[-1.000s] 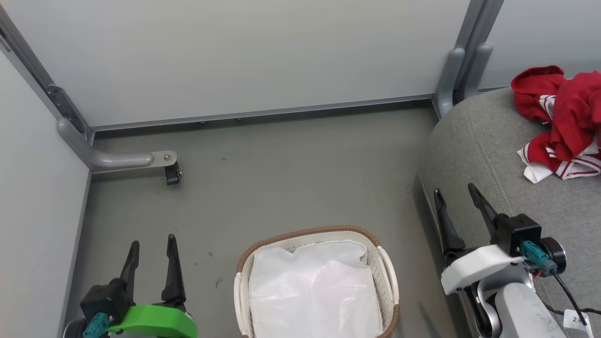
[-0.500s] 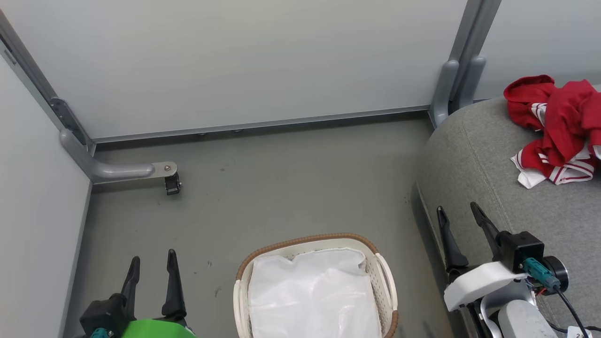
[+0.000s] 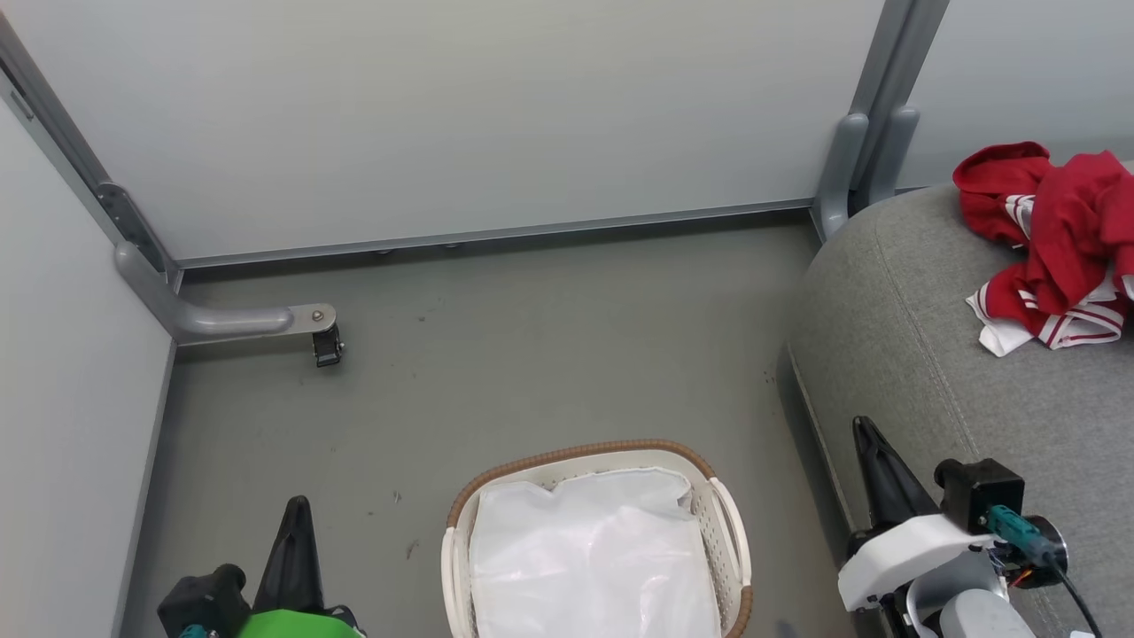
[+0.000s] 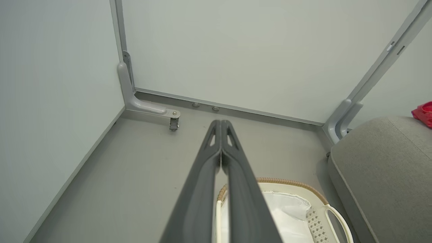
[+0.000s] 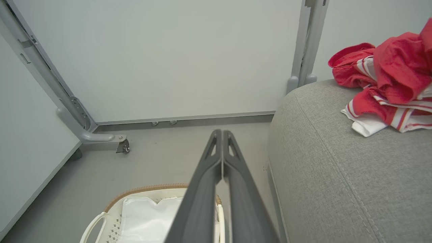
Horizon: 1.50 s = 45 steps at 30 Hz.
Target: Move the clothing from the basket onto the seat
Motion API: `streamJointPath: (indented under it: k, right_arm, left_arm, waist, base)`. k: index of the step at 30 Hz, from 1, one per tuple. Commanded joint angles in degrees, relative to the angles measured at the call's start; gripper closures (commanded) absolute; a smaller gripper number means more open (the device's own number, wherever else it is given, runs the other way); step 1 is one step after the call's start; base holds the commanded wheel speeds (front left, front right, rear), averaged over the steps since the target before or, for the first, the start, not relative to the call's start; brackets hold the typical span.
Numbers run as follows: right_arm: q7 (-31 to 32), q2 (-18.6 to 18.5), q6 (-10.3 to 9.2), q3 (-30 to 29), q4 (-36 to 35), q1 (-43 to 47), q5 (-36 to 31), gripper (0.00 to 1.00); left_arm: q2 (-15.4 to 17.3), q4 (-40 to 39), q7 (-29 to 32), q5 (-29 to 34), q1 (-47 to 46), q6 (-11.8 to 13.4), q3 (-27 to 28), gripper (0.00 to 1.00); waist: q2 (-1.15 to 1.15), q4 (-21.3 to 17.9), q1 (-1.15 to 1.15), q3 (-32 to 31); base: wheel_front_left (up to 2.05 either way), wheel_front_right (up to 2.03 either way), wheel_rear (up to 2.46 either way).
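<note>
The red clothing point(image 3: 1054, 239) with white striped trim lies bunched on the grey seat point(image 3: 921, 310) at the right; it also shows as clothing point(image 5: 388, 77) on the seat point(image 5: 330, 162) in the right wrist view. The white basket point(image 3: 735, 532) with a brown rim stands on the floor at bottom centre, holding just its white liner. My left gripper point(image 3: 297, 509) is shut at the lower left, left of the basket, with nothing in it. My right gripper point(image 3: 864, 430) is shut and empty beside the seat's front edge. In the wrist views each pair of fingertips point(image 4: 221, 123) point(image 5: 222, 132) meets.
Pale partition walls close the floor at the back and left. A grey bracket foot point(image 3: 266, 321) juts from the left corner, and a grey post point(image 3: 855, 151) stands by the seat. Bare grey floor lies between the basket and the back wall.
Both grippers have gone from open to shut and have dropped lower in the head view. The head camera has tilted slightly since one second ago.
</note>
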Motion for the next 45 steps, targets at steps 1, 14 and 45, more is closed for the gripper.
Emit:
streamJointPath:
  k: [1, 14, 45]
  right_arm:
    - [0.6, -0.2, 0.0, -0.6, -0.9, -1.0, 2.8, 1.0]
    - [4.0, -0.3, -0.01, -1.9, -2.0, -0.6, 16.6, 1.0]
    - [10.6, -0.5, -0.03, -4.7, -3.7, -0.3, 42.3, 1.0]
  left_arm:
    - [0.1, -0.8, 0.6, -2.6, -0.6, -0.2, 0.5, 1.0]
    - [0.1, -1.1, 4.2, -14.9, -2.2, -0.9, 2.2, 1.0]
    - [0.2, -1.7, 10.9, -37.7, -5.2, -2.1, 5.3, 1.0]
  waist:
    - [0.0, 0.0, 0.0, 0.0]
    - [0.0, -0.3, 0.0, -0.2]
    - [0.0, -1.0, 0.0, -0.5]
  base:
    - [0.0, 0.0, 0.0]
    - [0.0, 0.0, 0.0]
    - [0.0, 0.0, 0.0]
